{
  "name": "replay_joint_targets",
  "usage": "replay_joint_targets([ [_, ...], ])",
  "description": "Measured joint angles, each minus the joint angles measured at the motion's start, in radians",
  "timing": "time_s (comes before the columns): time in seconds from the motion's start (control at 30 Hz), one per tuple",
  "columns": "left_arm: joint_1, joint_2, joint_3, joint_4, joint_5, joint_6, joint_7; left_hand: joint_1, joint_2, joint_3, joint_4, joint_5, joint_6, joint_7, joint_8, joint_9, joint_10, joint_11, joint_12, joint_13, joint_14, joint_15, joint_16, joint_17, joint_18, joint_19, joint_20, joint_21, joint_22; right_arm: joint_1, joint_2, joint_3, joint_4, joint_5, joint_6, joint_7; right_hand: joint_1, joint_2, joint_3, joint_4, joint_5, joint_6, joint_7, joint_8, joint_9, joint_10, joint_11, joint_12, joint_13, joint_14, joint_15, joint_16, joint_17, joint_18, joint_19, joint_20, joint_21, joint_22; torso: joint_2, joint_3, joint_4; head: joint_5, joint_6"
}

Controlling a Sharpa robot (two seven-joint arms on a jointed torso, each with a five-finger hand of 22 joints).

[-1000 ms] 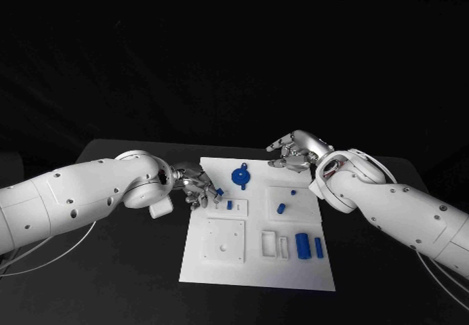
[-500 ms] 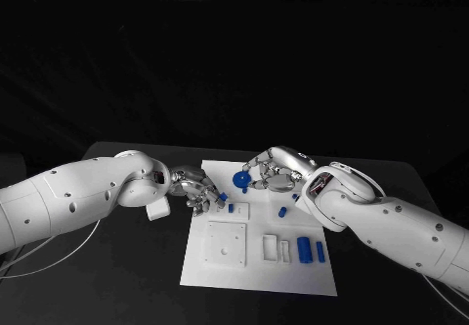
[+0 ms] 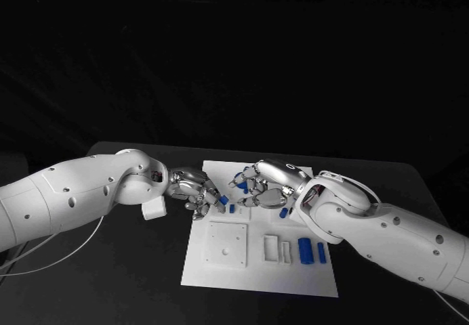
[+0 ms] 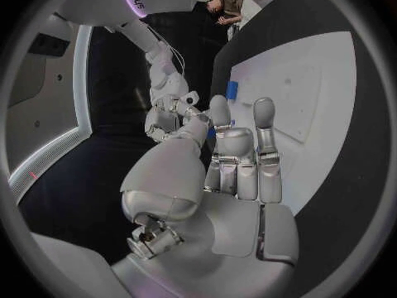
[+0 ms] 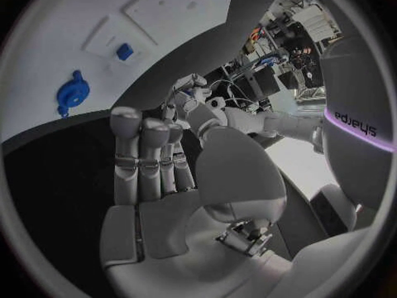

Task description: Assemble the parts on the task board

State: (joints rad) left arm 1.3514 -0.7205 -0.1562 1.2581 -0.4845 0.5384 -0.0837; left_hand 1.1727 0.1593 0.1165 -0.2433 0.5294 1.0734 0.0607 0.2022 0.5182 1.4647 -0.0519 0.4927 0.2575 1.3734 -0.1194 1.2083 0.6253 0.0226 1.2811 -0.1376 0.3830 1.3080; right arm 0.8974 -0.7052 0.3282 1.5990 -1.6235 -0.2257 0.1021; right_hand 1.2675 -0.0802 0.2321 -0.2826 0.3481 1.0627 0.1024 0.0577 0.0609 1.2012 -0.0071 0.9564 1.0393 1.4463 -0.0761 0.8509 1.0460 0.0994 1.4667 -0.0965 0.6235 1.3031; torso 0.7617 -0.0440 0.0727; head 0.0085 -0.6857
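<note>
The white task board (image 3: 256, 261) lies in the middle of the black table. My left hand (image 3: 200, 193) hovers at the board's far left edge, and a small blue part (image 3: 223, 200) shows between its thumb and fingers (image 4: 212, 132). Over the board's far middle hangs my right hand (image 3: 262, 185), holding nothing, with its fingers side by side (image 5: 153, 153). It partly covers a round blue part (image 3: 239, 181), which also shows beyond its fingers (image 5: 72, 94). Other blue parts stand in the board: a small one (image 3: 232, 208), another (image 3: 283, 212), and two long ones (image 3: 304, 249) near the right edge.
Raised white blocks sit on the board, a square one (image 3: 226, 244) on the left and narrow ones (image 3: 274, 248) in the middle. Bare black table (image 3: 117, 277) lies around the board. The two hands are close together over the board's far end.
My right hand has come from the board's far right corner leftward and nearer, over the round blue part. My left hand has only risen slightly.
</note>
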Motion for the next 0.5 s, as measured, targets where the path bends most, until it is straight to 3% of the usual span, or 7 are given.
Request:
replay_joint_targets([
  [0.3,0.001,0.0,0.002,0.0,0.018,0.054,0.004,0.005,0.005,-0.001,-0.001,0.0,0.0,0.0,-0.006,-0.001,0.0,0.0,0.0,0.0,0.0,0.0,0.0,0.0,0.0,0.0,0.0,0.0,0.0,0.0,0.001,-0.014,0.018,-0.009,0.013,0.019,0.0,0.0,-0.007,0.001,-0.008,0.003,-0.003,0.0,0.0,0.0,0.0,0.0,0.0,0.0,0.0,0.0,0.0,0.0,0.0,0.0,0.0,0.003,0.0,0.0001,-0.0001,0.002,-0.001],
  [0.37,0.001,0.0,0.002,-0.001,0.02,0.06,0.004,0.023,0.023,-0.001,-0.002,-0.002,0.004,0.003,-0.008,-0.002,0.0,0.0,0.0,0.0,0.0,0.0,0.0,0.003,0.0,0.0,0.0,0.004,0.0,0.0,0.001,-0.015,0.022,-0.011,0.014,0.022,0.0,0.0,-0.007,0.001,-0.012,0.001,-0.005,0.0,0.0,0.0,0.0,-0.001,0.002,0.0,0.0,0.0,0.0,0.0,0.0,0.0,0.0,0.004,0.0,0.0001,-0.0004,0.003,-0.001],
  [0.5,0.002,0.0,0.002,-0.001,0.023,0.073,0.004,0.025,0.025,-0.001,-0.002,-0.004,0.006,0.004,-0.01,-0.001,0.0,0.0,0.0,0.0,0.0,0.0,0.0,0.003,0.0,0.0,0.0,0.004,0.0,0.001,0.004,-0.017,0.028,-0.013,0.01,0.026,0.0,0.0,-0.013,0.001,-0.024,-0.001,-0.007,0.0,0.0,0.002,-0.002,-0.001,0.003,0.0,0.0,0.0,0.002,0.0,0.0,0.0,0.0,0.005,0.0,0.0006,-0.0003,0.004,0.0],
])
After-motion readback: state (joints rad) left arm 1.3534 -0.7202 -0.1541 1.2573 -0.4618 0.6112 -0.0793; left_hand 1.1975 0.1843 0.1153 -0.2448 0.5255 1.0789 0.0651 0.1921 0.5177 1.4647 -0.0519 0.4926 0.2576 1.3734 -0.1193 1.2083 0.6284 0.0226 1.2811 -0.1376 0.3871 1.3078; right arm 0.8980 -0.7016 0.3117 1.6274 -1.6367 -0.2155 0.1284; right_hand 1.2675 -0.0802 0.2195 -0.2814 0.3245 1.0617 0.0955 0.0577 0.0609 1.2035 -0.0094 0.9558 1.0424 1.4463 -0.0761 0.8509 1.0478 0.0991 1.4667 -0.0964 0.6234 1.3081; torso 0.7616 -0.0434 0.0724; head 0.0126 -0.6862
